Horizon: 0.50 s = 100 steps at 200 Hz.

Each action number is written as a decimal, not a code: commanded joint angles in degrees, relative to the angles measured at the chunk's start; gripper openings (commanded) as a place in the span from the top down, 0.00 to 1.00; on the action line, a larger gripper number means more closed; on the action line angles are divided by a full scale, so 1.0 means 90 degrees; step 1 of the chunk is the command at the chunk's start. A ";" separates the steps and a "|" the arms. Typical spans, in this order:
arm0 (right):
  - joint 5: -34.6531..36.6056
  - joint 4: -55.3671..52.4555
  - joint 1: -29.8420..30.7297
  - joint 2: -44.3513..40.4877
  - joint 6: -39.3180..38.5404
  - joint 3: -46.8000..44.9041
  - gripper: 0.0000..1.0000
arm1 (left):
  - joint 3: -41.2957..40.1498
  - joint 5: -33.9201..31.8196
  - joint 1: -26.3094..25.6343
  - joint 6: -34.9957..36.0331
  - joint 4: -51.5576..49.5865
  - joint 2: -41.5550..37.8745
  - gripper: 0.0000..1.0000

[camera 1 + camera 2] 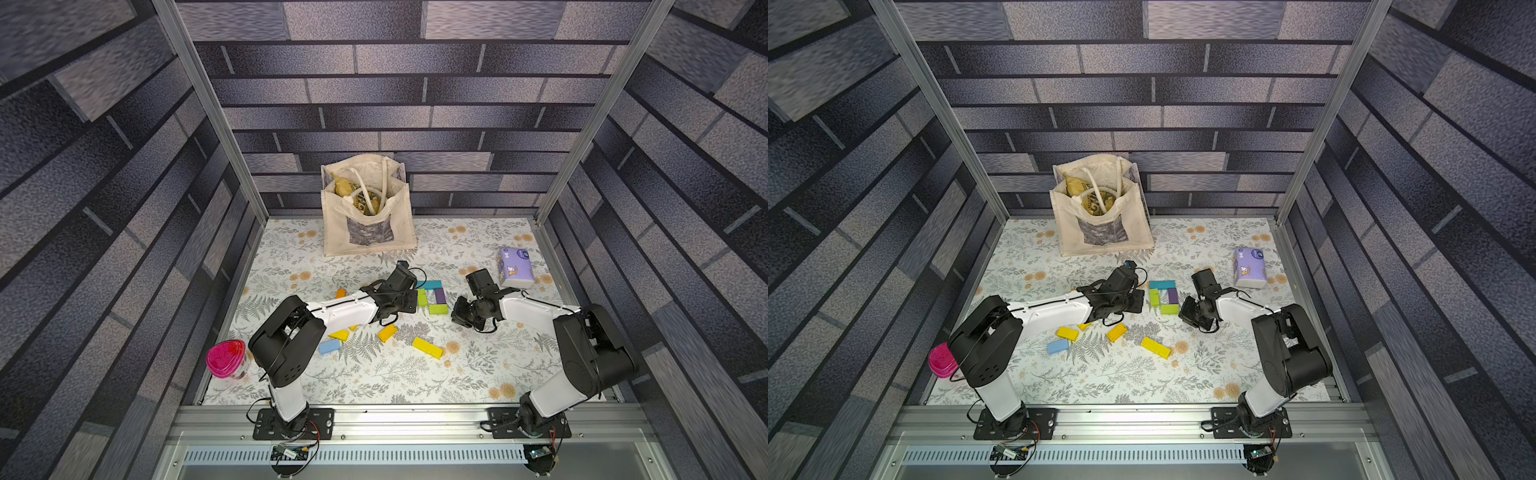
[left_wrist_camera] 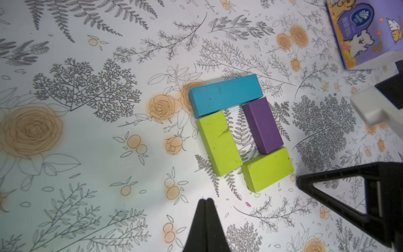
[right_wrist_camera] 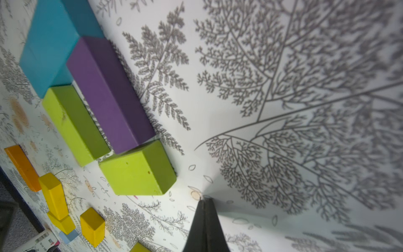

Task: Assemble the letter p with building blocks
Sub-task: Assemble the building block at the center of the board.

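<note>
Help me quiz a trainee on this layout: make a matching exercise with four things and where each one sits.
Things:
1. teal block
2. purple block
3. tissue pack
4. bag

Places:
A. against the back wall
B. far side of the ring of blocks
C. right side of the ring
D. near the table's right edge

Pairs: 1-B, 2-C, 3-D, 4-A

teal block [image 1: 432, 285] 1 | lime-green blocks [image 1: 422, 297] [image 1: 438, 309] 2 | purple block [image 1: 440, 295] 1 | yellow blocks [image 1: 340, 335] [image 1: 353, 327] [image 1: 387, 333] [image 1: 427, 348] 4 | orange block [image 1: 340, 293] 1 | light-blue block [image 1: 329, 346] 1 | tote bag [image 1: 370, 237] 1 | tissue pack [image 1: 515, 268] 1 | pink container [image 1: 225, 357] 1
</note>
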 commanded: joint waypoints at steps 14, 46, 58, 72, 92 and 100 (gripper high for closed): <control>-0.0042 0.0100 -0.0008 0.0060 0.0245 -0.0321 1.00 | 0.0060 0.0548 0.0343 -0.0020 0.0172 0.0355 1.00; -0.0143 0.0166 -0.0009 0.0032 0.0283 -0.0400 1.00 | 0.0243 0.0791 0.0477 -0.0100 0.0275 0.0602 1.00; -0.0224 0.0262 -0.0005 0.0021 0.0326 -0.0486 1.00 | 0.0264 0.0836 0.0500 -0.0119 0.0297 0.0617 1.00; -0.0256 0.0380 0.0001 0.0032 0.0371 -0.0584 1.00 | 0.0280 0.0848 0.0515 -0.0119 0.0281 0.0624 1.00; -0.0382 0.0454 -0.0001 0.0118 0.0287 -0.0650 1.00 | 0.0207 0.0883 0.0517 -0.0143 0.0267 0.0557 1.00; -0.0501 0.0522 0.0007 0.0093 0.0244 -0.0695 1.00 | 0.0173 0.0922 0.0520 -0.0148 0.0208 0.0500 1.00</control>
